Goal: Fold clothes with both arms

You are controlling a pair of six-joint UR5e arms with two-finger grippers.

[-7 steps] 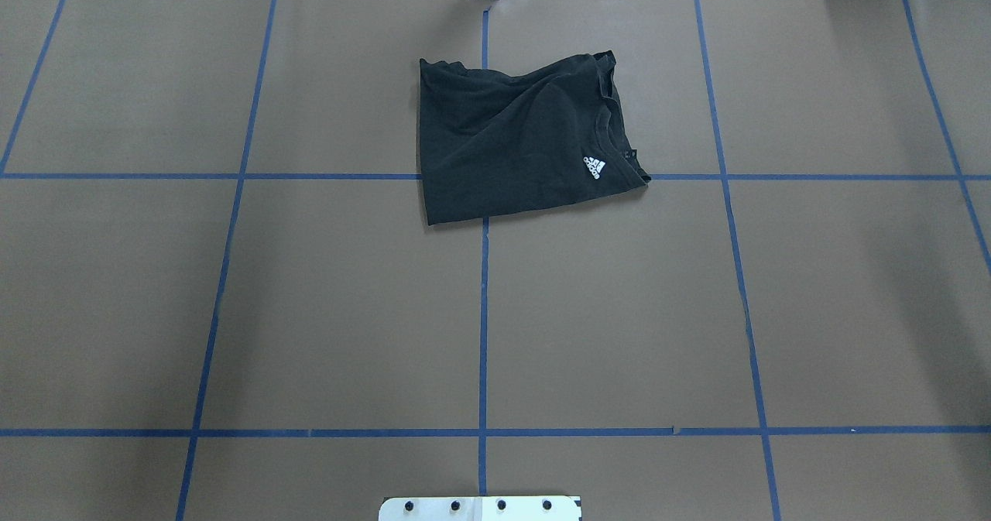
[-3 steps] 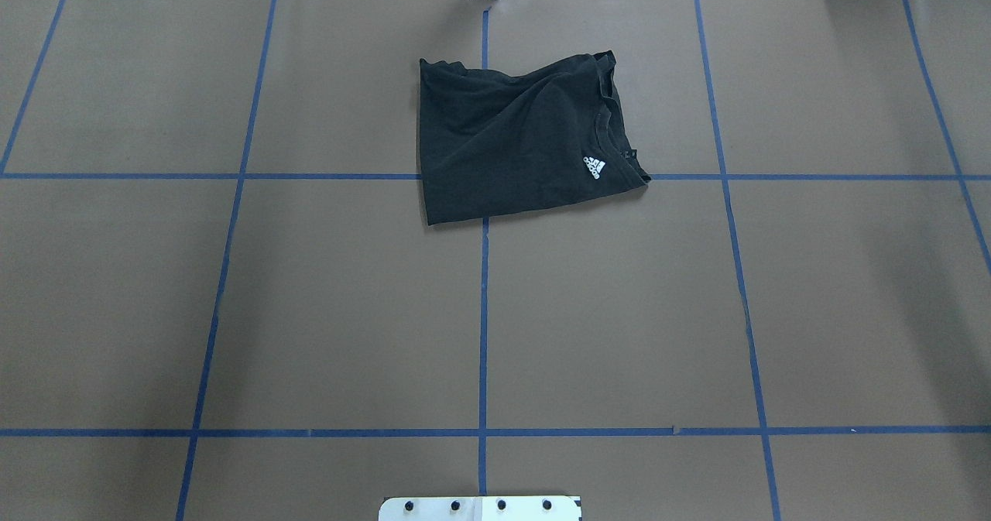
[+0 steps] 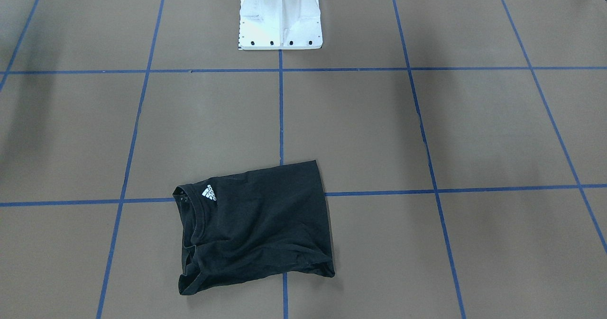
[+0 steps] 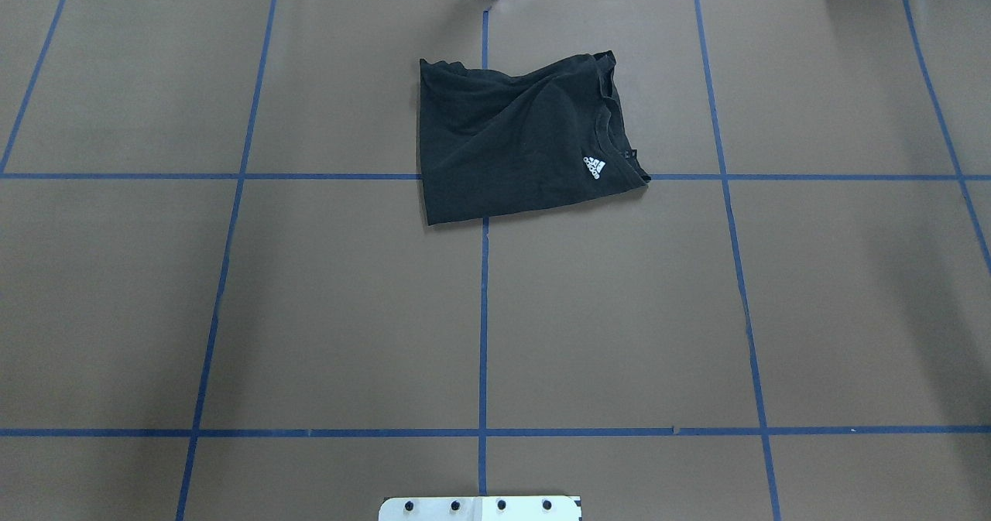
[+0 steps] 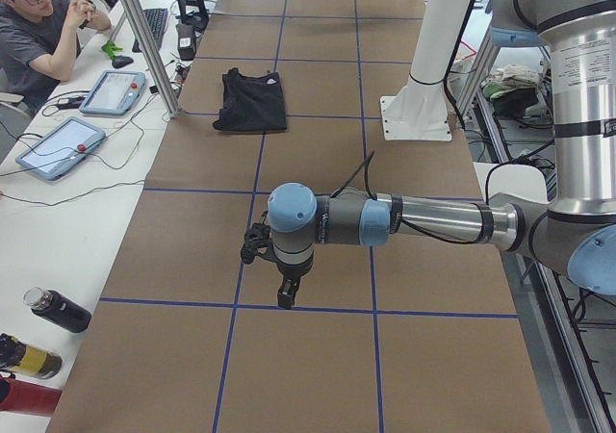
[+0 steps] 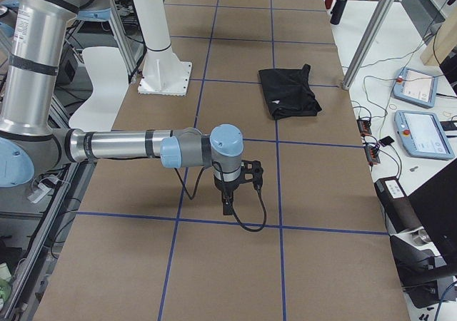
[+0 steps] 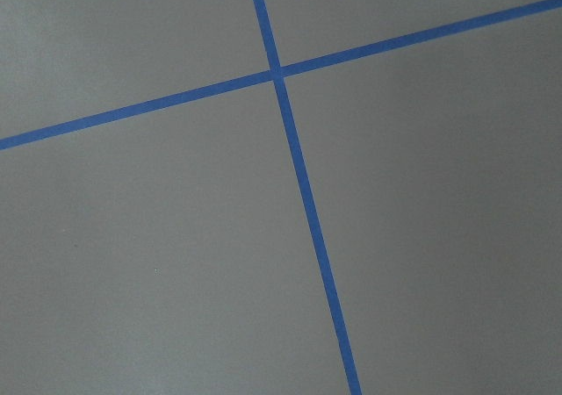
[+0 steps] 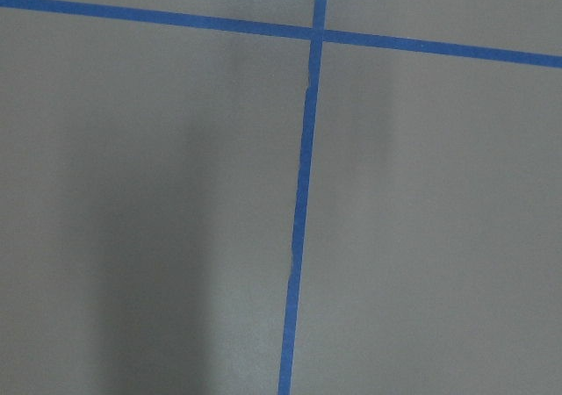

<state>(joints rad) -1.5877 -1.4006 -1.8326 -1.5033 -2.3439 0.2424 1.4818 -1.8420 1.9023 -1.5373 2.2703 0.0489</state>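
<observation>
Brown table (image 4: 348,312), blue tape grid (image 4: 483,312); folded black T-shirt (image 4: 511,142); left fingers (image 5: 286,296), right fingers (image 6: 227,205): gap cannot tell.

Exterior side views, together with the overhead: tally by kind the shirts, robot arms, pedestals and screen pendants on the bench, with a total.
Black T-shirt: 1
Robot arms, left and right: 2
White pedestal: 1
Screen pendants: 2
Total: 6
</observation>
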